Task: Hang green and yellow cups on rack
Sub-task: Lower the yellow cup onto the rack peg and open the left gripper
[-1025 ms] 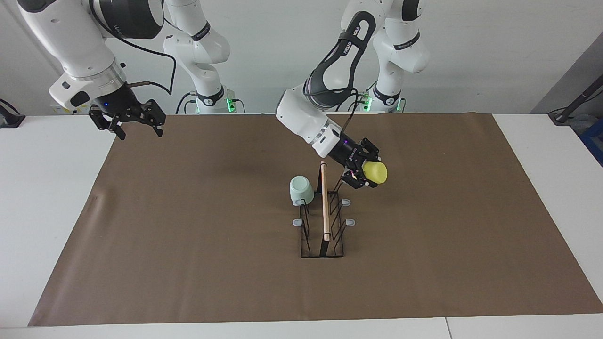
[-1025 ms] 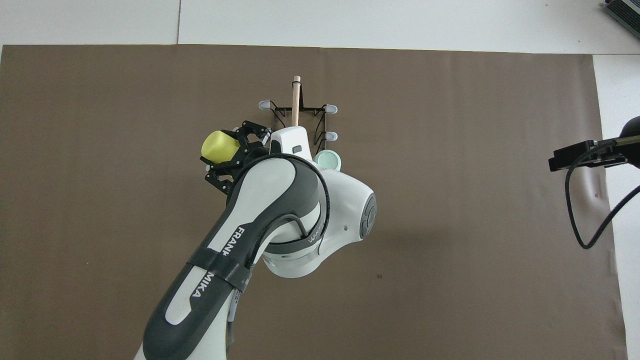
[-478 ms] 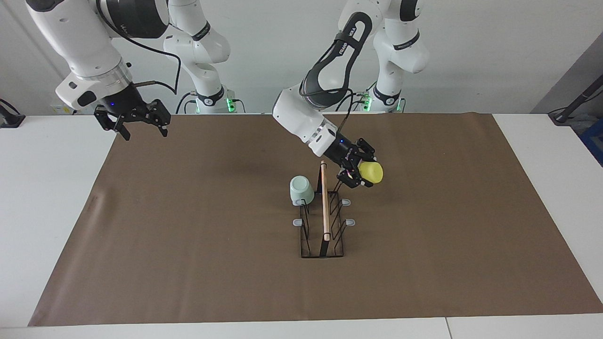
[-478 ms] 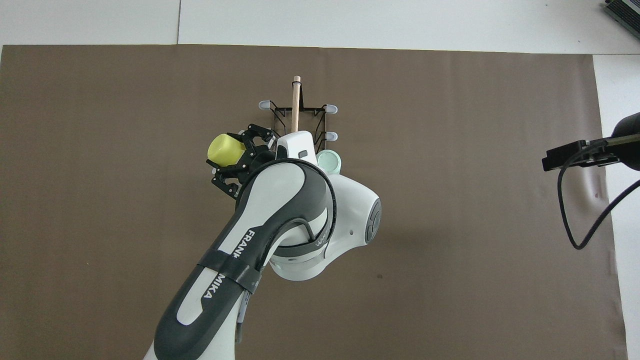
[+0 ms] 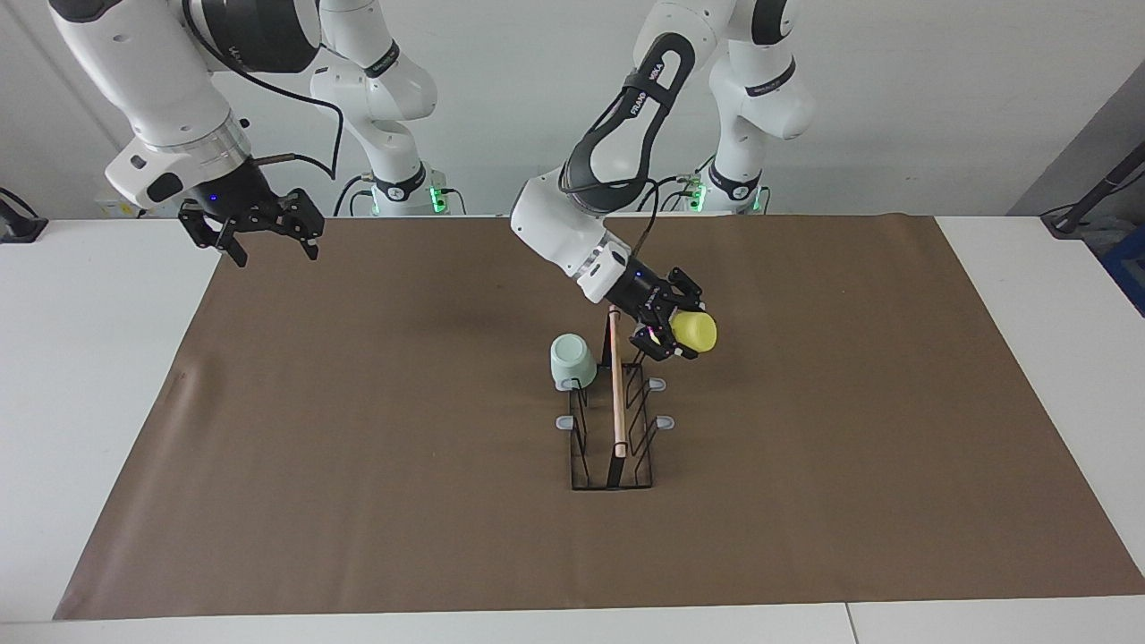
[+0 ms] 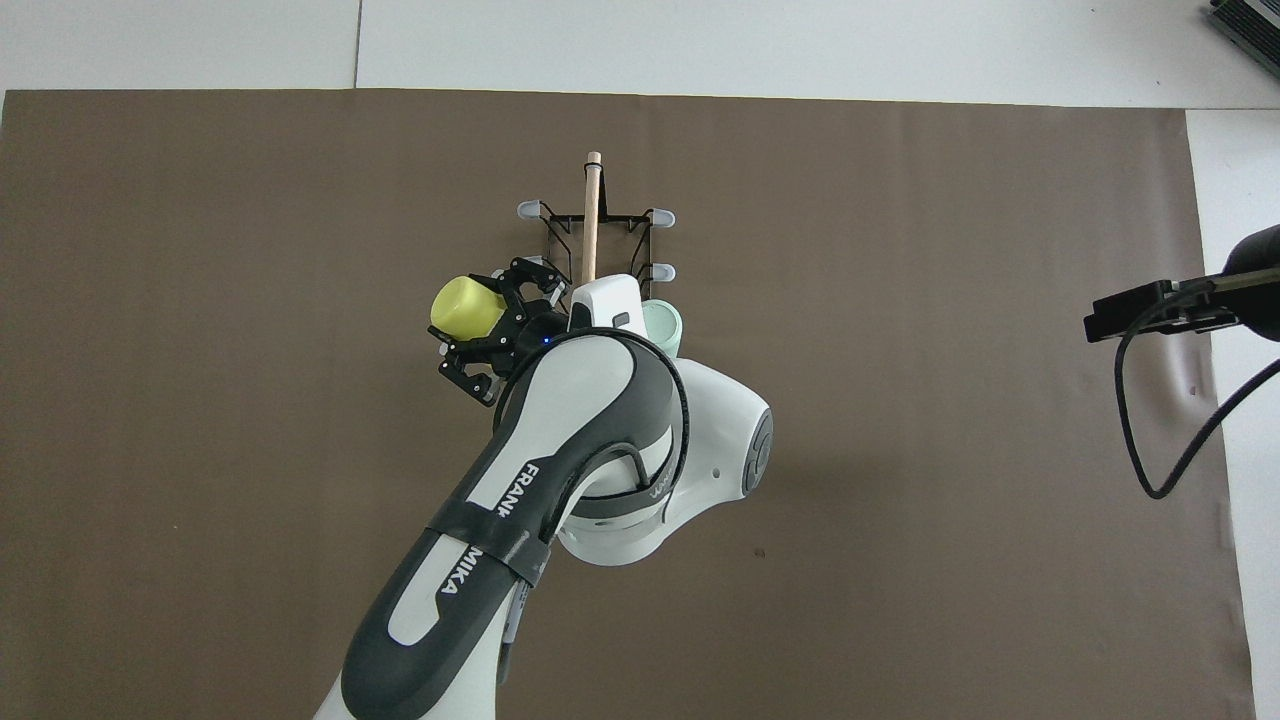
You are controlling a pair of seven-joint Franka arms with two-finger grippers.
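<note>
Rack (image 5: 614, 420) sits mid-mat, wooden rod (image 5: 615, 385) running away from the robots. Green cup (image 5: 572, 360) is hung upside down on the rack's prong nearest the robots, toward the right arm's end. Step one looks done. Left gripper (image 5: 666, 333) is clenched on the yellow cup (image 5: 694, 331), held tilted in the air over the rack's side toward the left arm's end, just above the prong (image 5: 656, 384) nearest the robots there. Step in hand: hanging the yellow cup. Next move likely calls for lining its mouth up with that prong, lowering on, then letting go. Right gripper (image 5: 259, 228) waits with fingers spread, empty, over the mat's corner at the right arm's end.
</note>
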